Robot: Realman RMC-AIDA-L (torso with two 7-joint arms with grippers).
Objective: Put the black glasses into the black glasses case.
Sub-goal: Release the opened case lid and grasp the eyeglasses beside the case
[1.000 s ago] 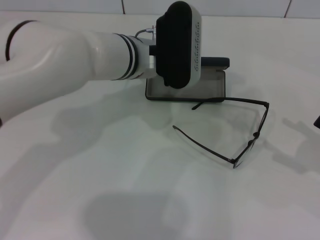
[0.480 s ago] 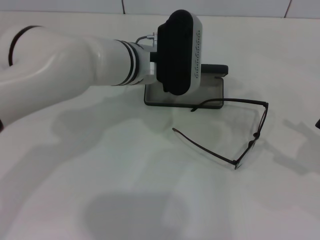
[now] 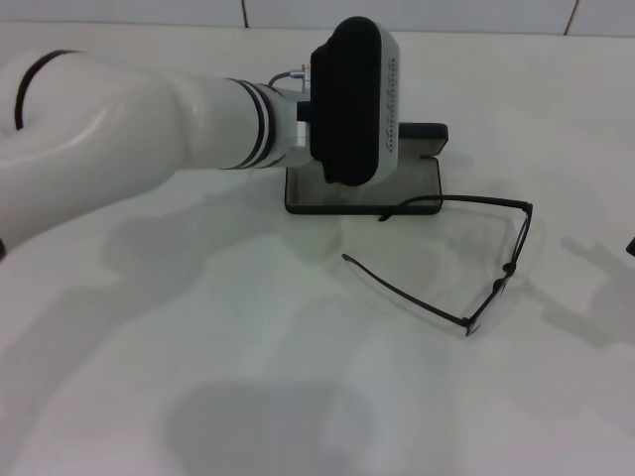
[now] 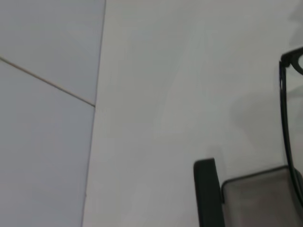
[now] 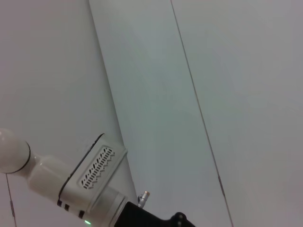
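Observation:
The black glasses case lies open at the table's far middle, grey lining up, its lid standing behind it. The black glasses lie unfolded on the table to the right of and nearer than the case, one temple tip resting at the case's front rim. My left arm's black wrist housing hangs over the case's left half and hides the left gripper. The left wrist view shows the case and part of the glasses. A dark sliver of my right gripper shows at the right edge.
The white table is bare in front and to the left. A tiled wall runs along the back edge. The right wrist view shows my left arm against the wall.
My left arm and the case under it have shifted slightly toward the front. The glasses lie where they were.

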